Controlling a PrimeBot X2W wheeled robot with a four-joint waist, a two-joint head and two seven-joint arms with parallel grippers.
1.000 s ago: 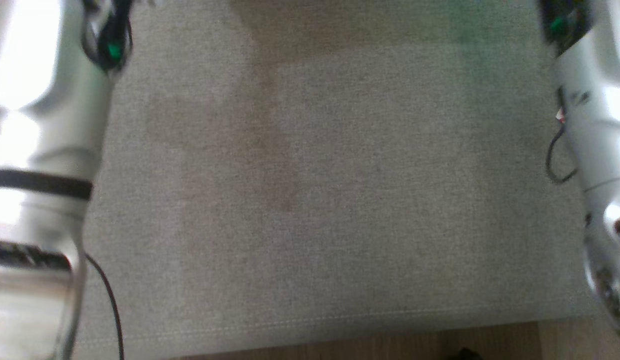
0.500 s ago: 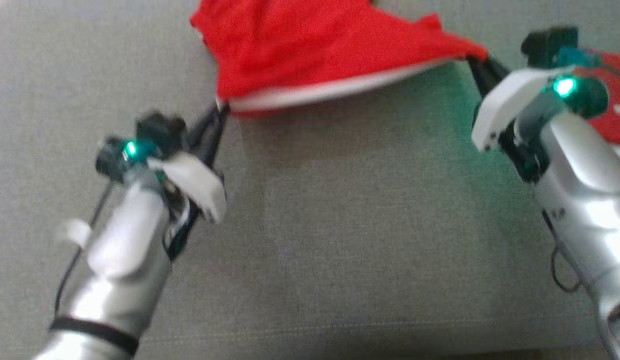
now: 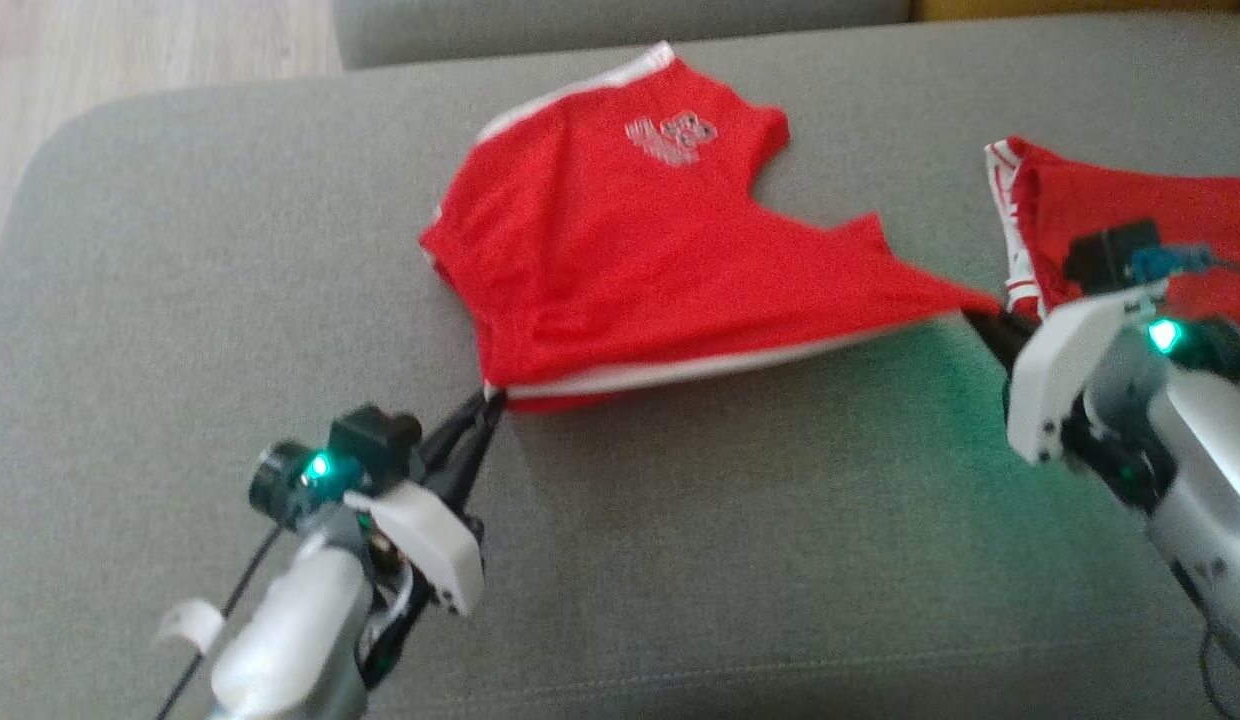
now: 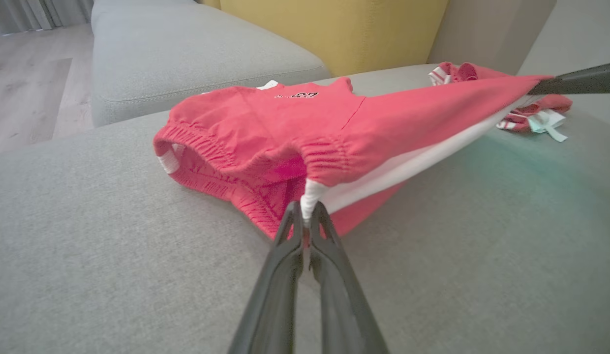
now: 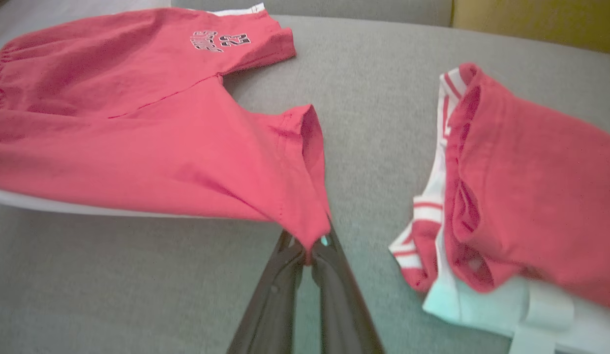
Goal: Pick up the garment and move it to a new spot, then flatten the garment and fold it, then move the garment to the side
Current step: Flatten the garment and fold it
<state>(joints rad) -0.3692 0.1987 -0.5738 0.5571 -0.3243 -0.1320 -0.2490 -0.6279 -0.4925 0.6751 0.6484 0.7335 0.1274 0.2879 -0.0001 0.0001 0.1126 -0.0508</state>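
Red shorts point(image 3: 620, 260) are strung between the two sets of fingers over the grey sofa cushion point(image 3: 730, 520). The left fingers point(image 3: 488, 402) are pinched shut on the waistband corner by the white stripe, and the right fingers point(image 3: 983, 325) are clamped shut on a leg hem. The far half of the shorts lies on the cushion beyond the fingertips. Looks like the flattening bit to me. I'd pull both ends apart evenly, then lower the stretched edge straight down onto the cushion. Also steer clear of the other red garment point(image 3: 1110, 195) just right of the right fingers, or it'll snag.
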